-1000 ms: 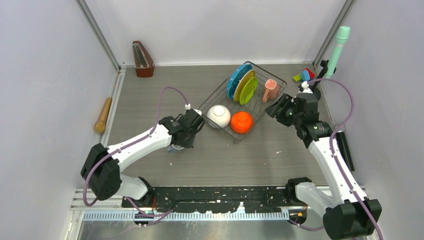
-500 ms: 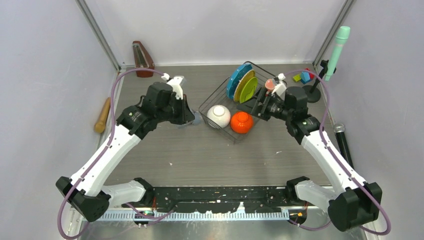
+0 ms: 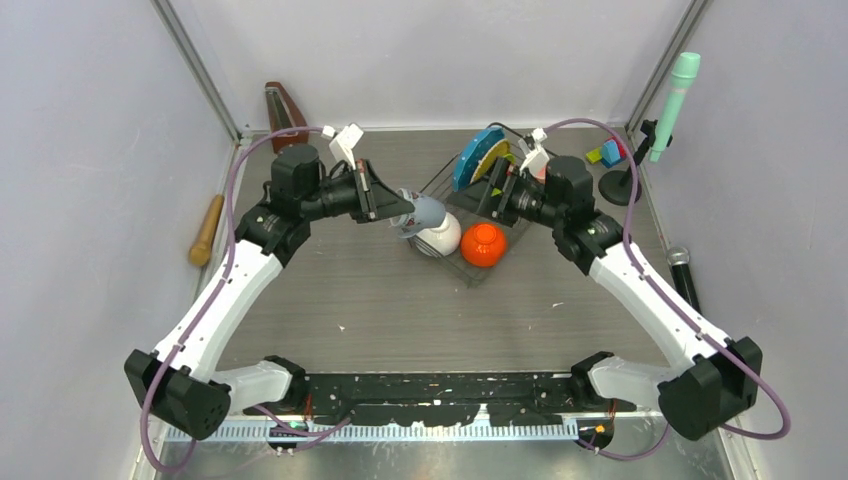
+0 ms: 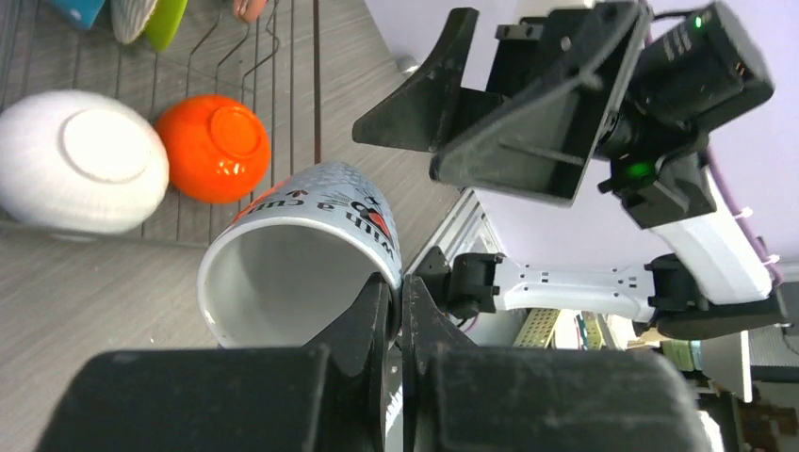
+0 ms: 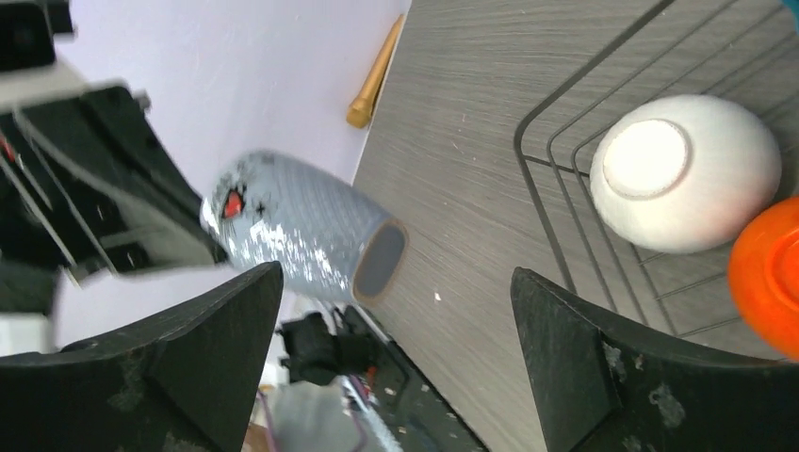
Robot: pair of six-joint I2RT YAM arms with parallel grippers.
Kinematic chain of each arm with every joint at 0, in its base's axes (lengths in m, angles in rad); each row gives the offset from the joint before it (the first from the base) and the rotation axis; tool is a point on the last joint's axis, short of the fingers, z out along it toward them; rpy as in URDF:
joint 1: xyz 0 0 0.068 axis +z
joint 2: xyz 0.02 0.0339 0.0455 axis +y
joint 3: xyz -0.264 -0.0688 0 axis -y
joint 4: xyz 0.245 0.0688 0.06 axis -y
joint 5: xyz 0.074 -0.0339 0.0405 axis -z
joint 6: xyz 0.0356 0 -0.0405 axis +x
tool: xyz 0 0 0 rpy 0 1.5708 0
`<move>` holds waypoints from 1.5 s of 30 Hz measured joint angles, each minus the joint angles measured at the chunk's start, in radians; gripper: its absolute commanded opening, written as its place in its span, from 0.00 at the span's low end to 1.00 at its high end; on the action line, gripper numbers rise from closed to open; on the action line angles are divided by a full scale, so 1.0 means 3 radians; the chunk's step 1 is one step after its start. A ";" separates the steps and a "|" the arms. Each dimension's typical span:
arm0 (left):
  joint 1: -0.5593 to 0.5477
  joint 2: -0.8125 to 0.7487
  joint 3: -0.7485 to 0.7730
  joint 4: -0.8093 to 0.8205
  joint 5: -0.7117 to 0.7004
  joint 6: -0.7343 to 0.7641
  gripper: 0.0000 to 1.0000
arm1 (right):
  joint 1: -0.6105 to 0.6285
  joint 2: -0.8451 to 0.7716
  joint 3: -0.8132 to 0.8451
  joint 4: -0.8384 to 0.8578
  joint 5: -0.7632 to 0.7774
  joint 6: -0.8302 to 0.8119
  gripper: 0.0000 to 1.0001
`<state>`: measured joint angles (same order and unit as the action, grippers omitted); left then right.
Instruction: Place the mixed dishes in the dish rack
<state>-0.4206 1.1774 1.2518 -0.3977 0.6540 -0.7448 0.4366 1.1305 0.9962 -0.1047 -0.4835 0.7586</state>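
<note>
My left gripper (image 3: 402, 208) is shut on the rim of the small pale grey-white mug (image 3: 424, 212) and holds it in the air on its side, at the near left edge of the black wire dish rack (image 3: 453, 265). In the left wrist view the mug (image 4: 311, 250) opens toward the camera, with one finger inside and one outside the rim. My right gripper (image 3: 492, 196) is open over the rack, facing the mug (image 5: 301, 235). In the rack are the white bowl (image 3: 442, 238) and orange bowl (image 3: 483, 244), both upside down, and the upright blue plate (image 3: 470, 158). The lime-green plate (image 4: 166, 19) shows partly. Only a sliver of the pink mug (image 4: 247, 8) shows.
A wooden metronome (image 3: 285, 118) stands at the back left. A rolling pin (image 3: 207, 230) lies by the left wall. A green microphone on a stand (image 3: 675, 98), coloured blocks (image 3: 608, 152) and a black microphone (image 3: 681, 268) are along the right side.
My left arm has lifted the grey-white mug off the table and carried it up and right to the rack's edge. My right gripper has swung left over the rack toward it.
</note>
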 measured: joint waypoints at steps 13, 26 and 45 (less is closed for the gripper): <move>0.0011 -0.0155 -0.1095 0.2111 0.0343 0.0908 0.00 | -0.0210 0.0281 0.0537 -0.0884 -0.0001 0.1633 1.00; 0.0013 -0.0084 -0.1055 0.2833 0.1136 0.1972 0.00 | -0.0284 0.0486 0.0509 -0.0774 -0.0440 0.2777 1.00; 0.0014 0.0197 -0.1029 0.3329 0.0252 0.0404 0.00 | -0.0645 0.0126 0.0551 -0.0881 0.0109 0.1199 1.00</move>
<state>-0.4164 1.2366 0.9432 0.6010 0.7296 -0.6235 0.2432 1.1683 1.1614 -0.3691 -0.4507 1.1183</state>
